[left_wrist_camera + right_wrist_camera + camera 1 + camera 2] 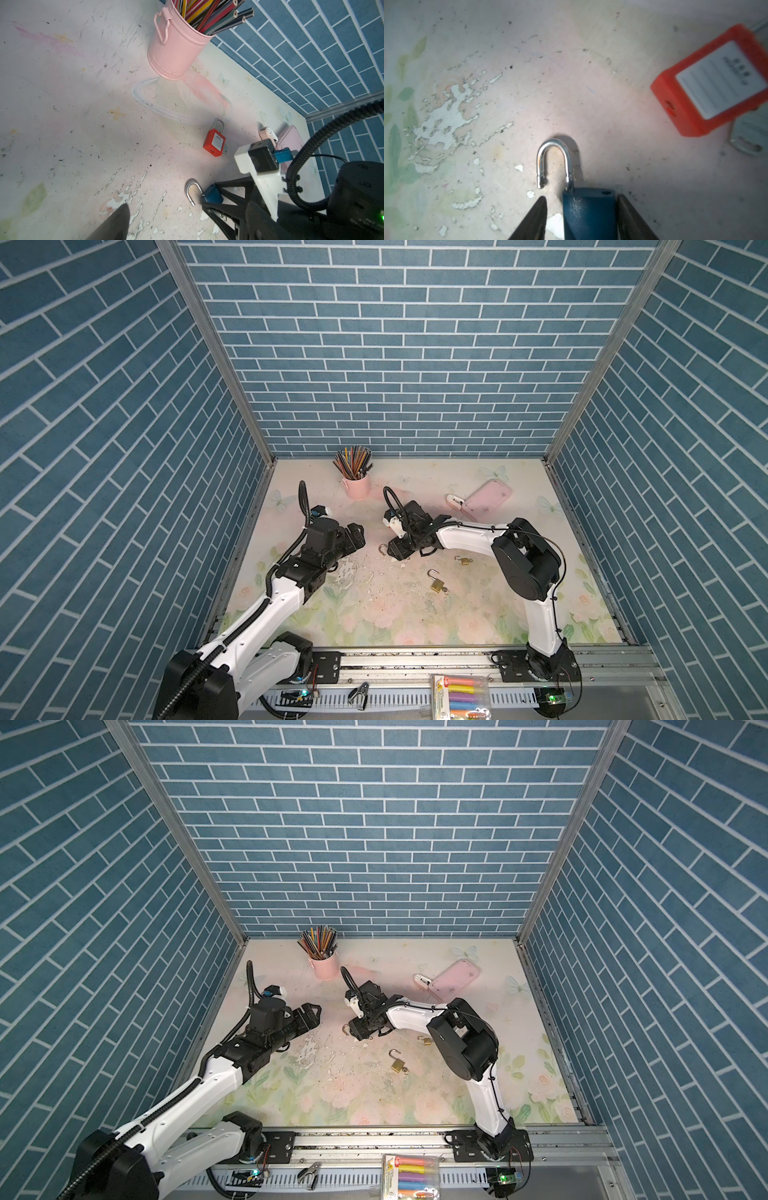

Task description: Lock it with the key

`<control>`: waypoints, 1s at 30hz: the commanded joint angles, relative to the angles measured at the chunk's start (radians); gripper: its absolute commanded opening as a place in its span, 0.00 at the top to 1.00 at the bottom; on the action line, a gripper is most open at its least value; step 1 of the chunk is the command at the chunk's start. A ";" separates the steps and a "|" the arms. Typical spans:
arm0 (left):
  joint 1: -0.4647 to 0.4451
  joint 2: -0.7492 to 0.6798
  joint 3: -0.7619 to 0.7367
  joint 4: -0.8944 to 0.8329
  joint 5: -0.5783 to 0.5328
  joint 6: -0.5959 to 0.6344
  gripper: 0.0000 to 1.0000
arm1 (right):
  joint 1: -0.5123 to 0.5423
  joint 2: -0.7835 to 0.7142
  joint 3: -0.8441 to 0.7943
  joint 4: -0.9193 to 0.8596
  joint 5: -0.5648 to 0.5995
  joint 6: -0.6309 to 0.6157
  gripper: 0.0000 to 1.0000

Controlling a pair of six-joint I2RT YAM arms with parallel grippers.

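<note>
The floral bench fills the lower middle of both top views. The left gripper hangs at centre-left, its fingers spread wide and empty. The right gripper is down at the bench's centre, fingers released on either side of the blue padlock: one touches the body, the other stands apart from it. A pink bucket of pencils stands at the back, with a pink phone case to its right. The blue padlock lies flat with its shackle swung open toward the left gripper. Near it lies a red padlock, shackle shut, with a grey key partly beneath it. Right of centre lie a larger brass padlock, open, and a smaller brass padlock.
</note>
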 commanded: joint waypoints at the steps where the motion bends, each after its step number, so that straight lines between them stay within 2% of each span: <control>1: 0.004 -0.015 -0.011 -0.025 -0.008 -0.032 0.12 | 0.013 -0.023 -0.019 -0.043 -0.014 0.025 0.45; 6: -0.011 -0.018 -0.009 -0.032 -0.006 -0.059 0.12 | -0.022 -0.162 -0.087 0.002 0.033 0.022 0.42; 9: -0.044 -0.013 -0.001 -0.036 -0.037 -0.080 0.12 | -0.067 -0.276 -0.182 0.073 0.063 0.058 0.41; 15: -0.163 0.060 0.027 -0.064 -0.145 -0.166 0.12 | -0.148 -0.491 -0.415 0.219 0.176 0.176 0.41; 20: -0.297 0.194 0.093 -0.118 -0.249 -0.306 0.15 | -0.159 -0.659 -0.634 0.347 0.282 0.256 0.38; 26: -0.374 0.418 0.233 -0.172 -0.248 -0.383 0.20 | -0.133 -0.851 -0.926 0.637 0.283 0.188 0.38; 30: -0.402 0.506 0.290 -0.150 -0.242 -0.397 0.26 | -0.072 -0.921 -1.008 0.707 0.302 0.107 0.38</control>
